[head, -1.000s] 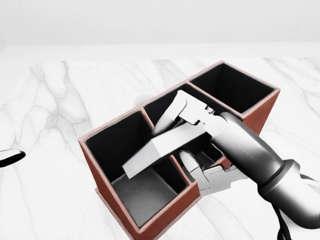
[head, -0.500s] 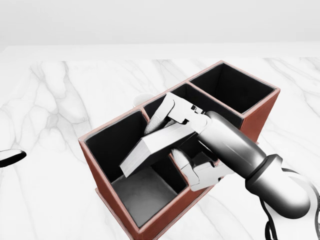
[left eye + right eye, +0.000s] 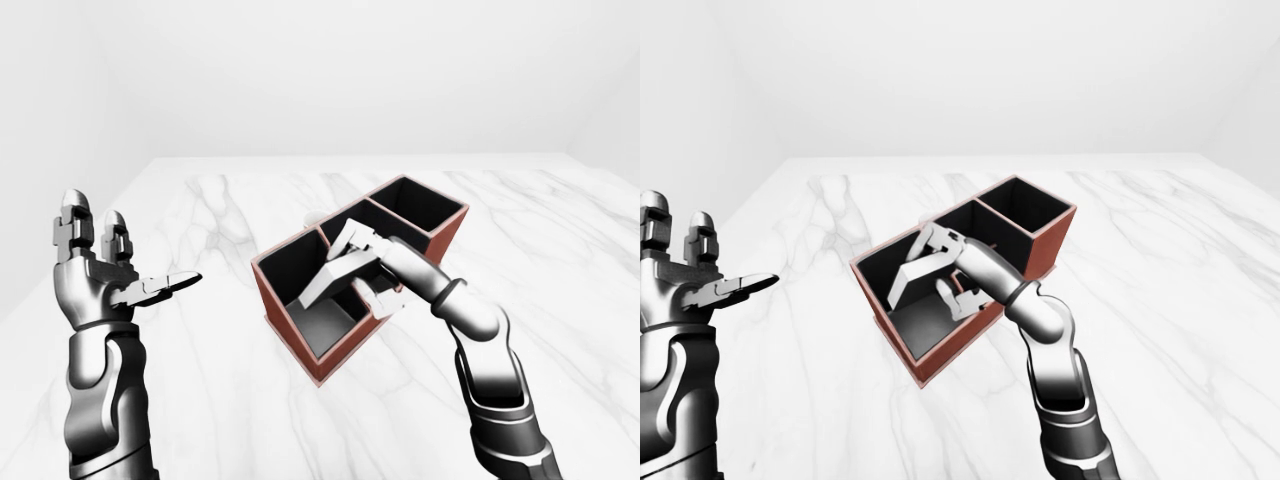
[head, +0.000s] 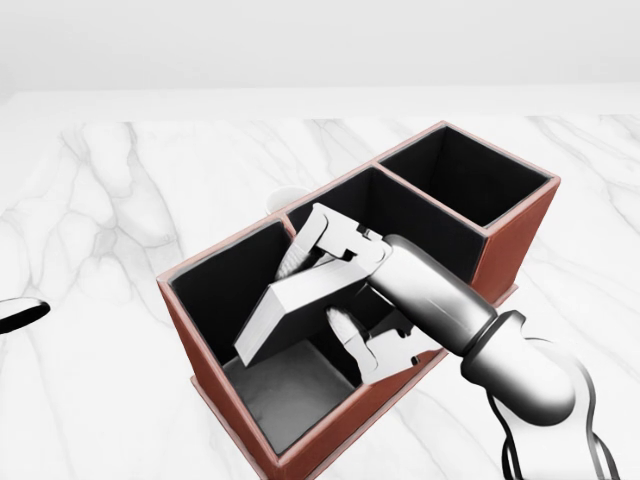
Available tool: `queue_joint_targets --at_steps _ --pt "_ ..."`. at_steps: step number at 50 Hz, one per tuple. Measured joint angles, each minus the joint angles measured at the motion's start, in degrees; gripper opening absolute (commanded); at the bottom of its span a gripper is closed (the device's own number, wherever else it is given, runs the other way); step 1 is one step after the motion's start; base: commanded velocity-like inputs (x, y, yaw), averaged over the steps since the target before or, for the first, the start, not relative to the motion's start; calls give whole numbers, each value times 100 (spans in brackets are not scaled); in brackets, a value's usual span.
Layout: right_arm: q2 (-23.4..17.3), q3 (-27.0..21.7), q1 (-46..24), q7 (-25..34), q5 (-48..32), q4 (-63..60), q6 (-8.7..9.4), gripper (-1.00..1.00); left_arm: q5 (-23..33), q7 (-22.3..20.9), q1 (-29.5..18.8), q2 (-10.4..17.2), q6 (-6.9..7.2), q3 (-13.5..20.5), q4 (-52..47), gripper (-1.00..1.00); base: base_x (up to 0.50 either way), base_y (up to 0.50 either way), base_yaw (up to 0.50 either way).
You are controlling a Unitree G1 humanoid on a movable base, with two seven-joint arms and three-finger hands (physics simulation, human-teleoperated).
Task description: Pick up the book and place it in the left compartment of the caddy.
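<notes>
The grey book (image 4: 300, 300) is gripped by the right hand (image 4: 345, 300), fingers above and thumb below, and is held tilted with its lower end dipped into the left compartment of the red-brown three-compartment caddy (image 4: 215, 400), as seen in the head view. The caddy is set diagonally on the white marble tabletop (image 4: 100, 250), and a small pale object is partly hidden behind its far wall. The left hand (image 3: 105, 275) is raised well apart at the left of the left-eye view, fingers spread and nothing held.
</notes>
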Motion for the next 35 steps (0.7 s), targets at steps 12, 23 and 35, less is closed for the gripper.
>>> queue_joint_targets --at_steps 12,23,35 --pt "82 160 -102 0 -391 291 0 -100 -18 1 4 5 0 12 -20 100 0 0 0" --pt "170 291 -155 0 -961 516 0 -100 -26 -2 9 5 0 19 -30 100 0 0 0" --pt "306 337 -225 0 -1368 813 0 -100 -29 -2 5 8 0 17 -18 100 0 0 0"
